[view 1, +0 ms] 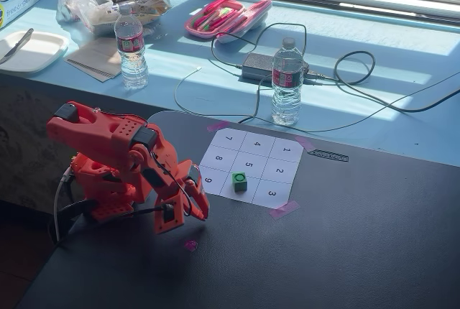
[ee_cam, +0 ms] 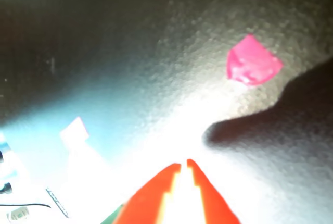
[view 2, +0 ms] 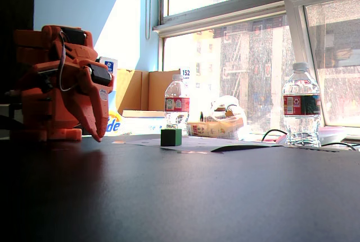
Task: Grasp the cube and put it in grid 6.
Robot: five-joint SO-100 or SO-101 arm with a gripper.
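my orange arm [view 1: 108,158] sits folded low over its base, wrist bent so my gripper [view 1: 188,217] points down at the dark tabletop. in the wrist view my two fingertips [ee_cam: 171,174] stand nearly together, a thin slit between them, holding nothing.

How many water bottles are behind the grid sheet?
2: one bottle on the blue counter at upper left in a fixed view, the other bottle just beyond the sheet's far edge.
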